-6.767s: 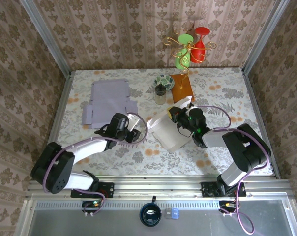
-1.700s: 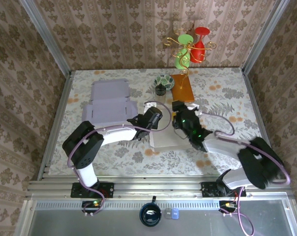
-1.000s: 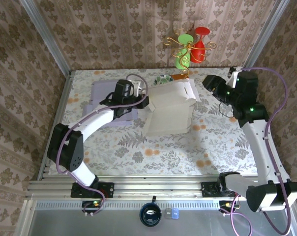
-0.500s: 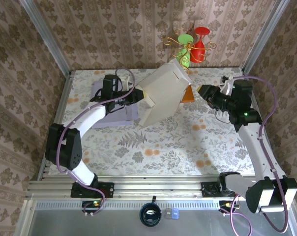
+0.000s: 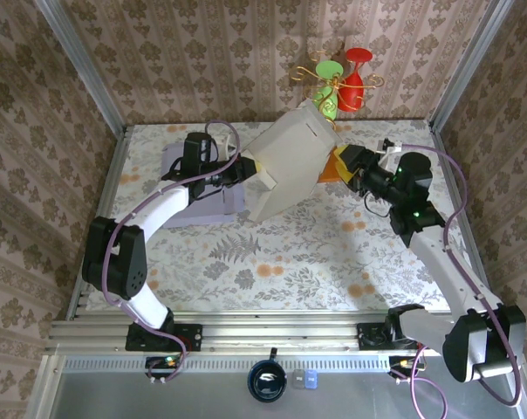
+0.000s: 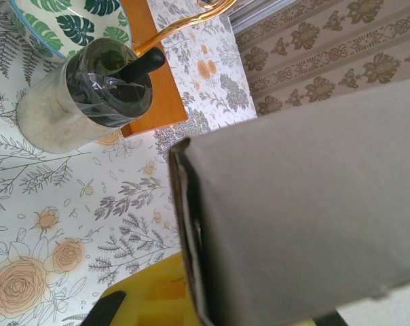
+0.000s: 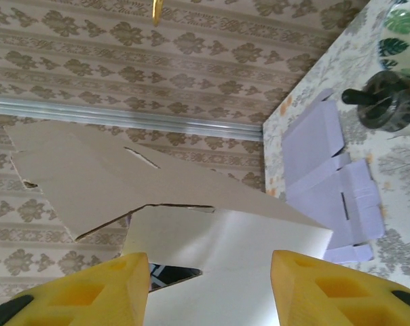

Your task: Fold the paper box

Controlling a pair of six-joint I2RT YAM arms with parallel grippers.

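Observation:
The paper box (image 5: pixel 288 159), white-grey card, hangs tilted in the air over the back middle of the table. My left gripper (image 5: pixel 244 168) is shut on its left edge. In the left wrist view the box (image 6: pixel 307 224) looms at the right, its edge running down beside my yellow finger (image 6: pixel 147 302). My right gripper (image 5: pixel 349 162) stands open just right of the box, apart from it. In the right wrist view the box (image 7: pixel 212 224), with an unfolded flap above it, lies ahead of the right gripper (image 7: pixel 208 292), whose yellow fingers (image 7: pixel 89 288) are spread wide.
A flat lilac card sheet (image 5: pixel 194 196) lies at the back left, under the left arm. An orange board (image 5: pixel 336 166), a jar with a black lid (image 6: pixel 89 95) and a leaf-patterned bowl (image 6: pixel 76 24) sit behind the box. A gold stand with green and red glasses (image 5: pixel 338 83) stands at the back wall.
The left gripper lifted the box up and toward the back over the last second. The right gripper has swung left, closing in on the box's right side.

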